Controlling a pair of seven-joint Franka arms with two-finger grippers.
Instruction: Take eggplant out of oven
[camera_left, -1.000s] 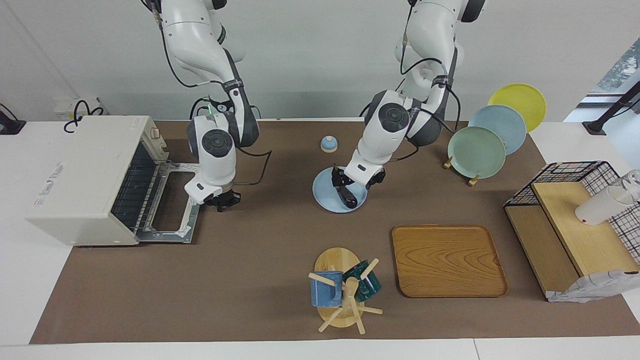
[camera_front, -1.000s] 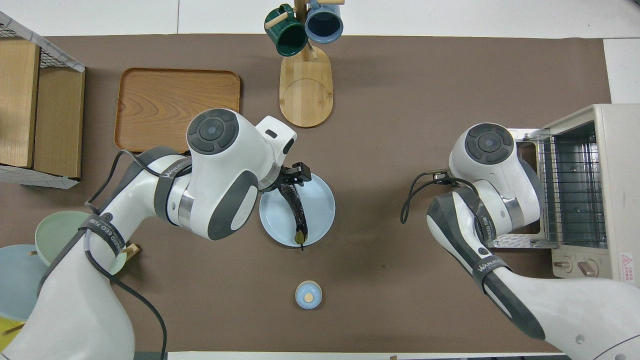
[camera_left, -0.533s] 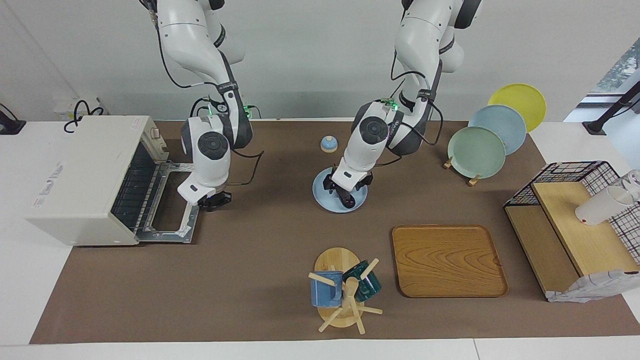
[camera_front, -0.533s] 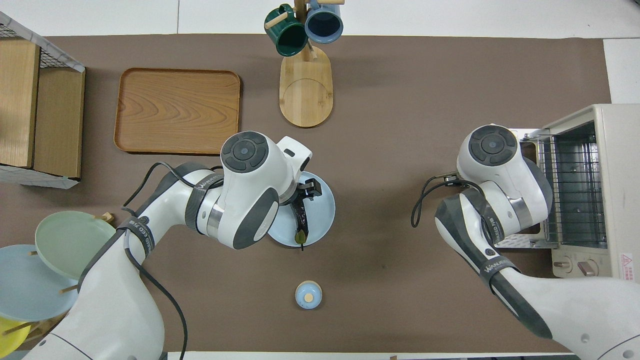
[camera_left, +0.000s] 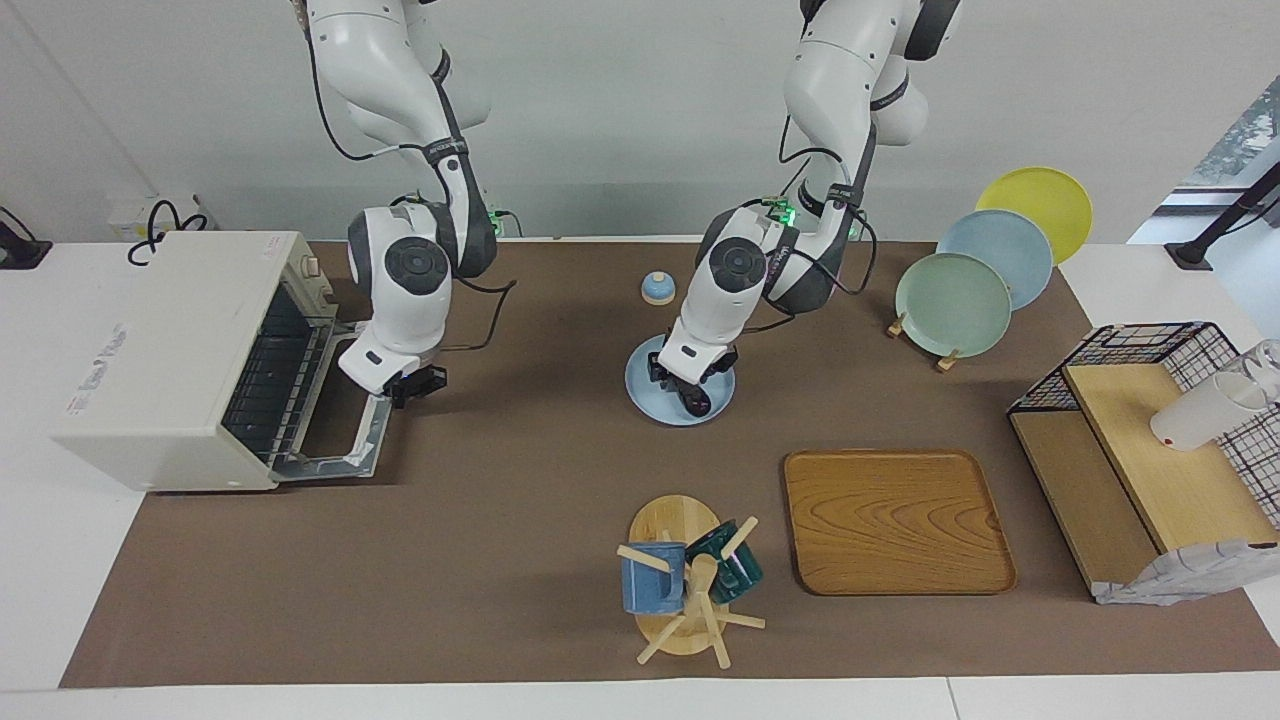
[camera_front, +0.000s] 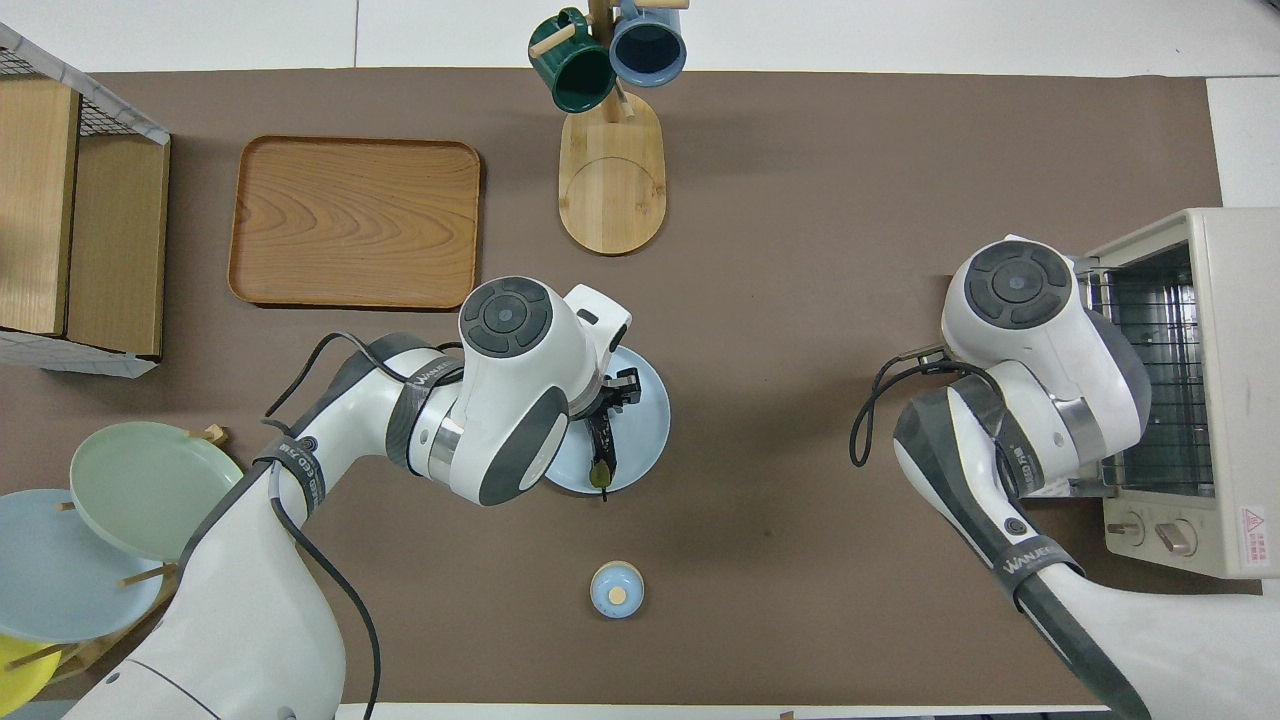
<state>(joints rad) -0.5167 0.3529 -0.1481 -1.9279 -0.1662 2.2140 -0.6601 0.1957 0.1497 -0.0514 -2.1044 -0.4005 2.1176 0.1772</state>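
While one eggplant (camera_left: 694, 398) is lying on one blue plate (camera_left: 645, 392) mid-frame, the left gripper (camera_left: 690, 375) is straddling it, grip unclear; the right gripper (camera_left: 412, 385), unreadable, is hovering by one oven (camera_left: 170, 350).

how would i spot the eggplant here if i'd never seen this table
Find the white oven with its door open, then look along the table toward the left arm's end to the pale blue plate lying flat under the left gripper. The eggplant is the slim dark thing lying on it.
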